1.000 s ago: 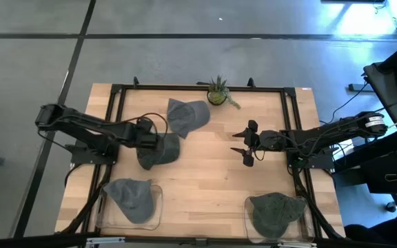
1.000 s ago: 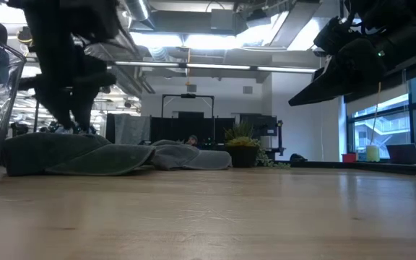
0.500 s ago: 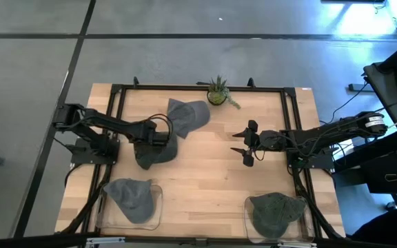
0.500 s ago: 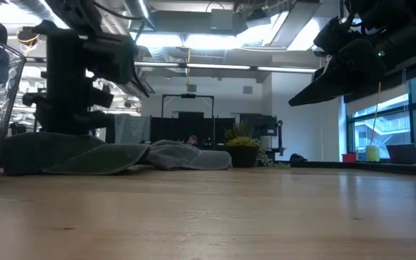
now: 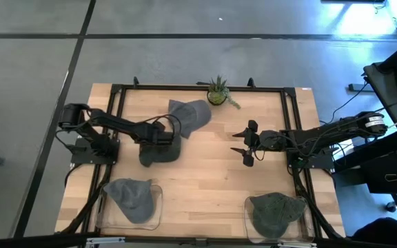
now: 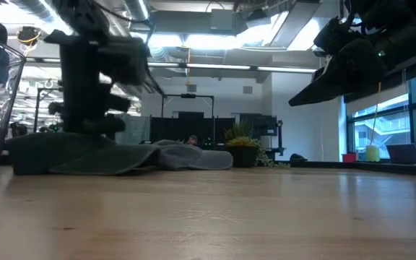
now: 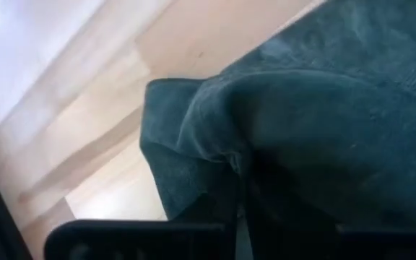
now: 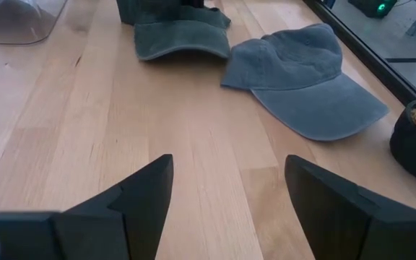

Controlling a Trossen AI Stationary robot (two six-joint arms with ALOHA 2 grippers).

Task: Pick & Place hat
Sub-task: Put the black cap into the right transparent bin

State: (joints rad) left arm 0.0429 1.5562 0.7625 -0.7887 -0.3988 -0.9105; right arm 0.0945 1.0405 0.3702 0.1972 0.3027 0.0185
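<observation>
A dark green hat lies on the wooden table left of centre, and my left gripper is down on its far part, shut on its cloth. In the low view the left gripper stands on the same hat. A grey-blue hat lies flat just beyond it, toward the far edge. My right gripper hovers open at the right of centre, above the table, with nothing between its fingers. My left gripper pinches a bunched fold of the dark green hat's crown cloth between its two fingers. It comes from above, slanting in from the table's left. The hat lies on the table, its brim flat and pointing toward the table's right.
A potted plant stands at the far edge, centre. Two clear trays sit at the near edge: the left tray holds a grey hat, the right tray a green hat. Bare wood lies between the two grippers.
My left gripper has gone a little toward the table's right edge and down onto the dark green hat, and has shut on its crown. The cloth has bunched under the fingers; the hat stays on the table.
</observation>
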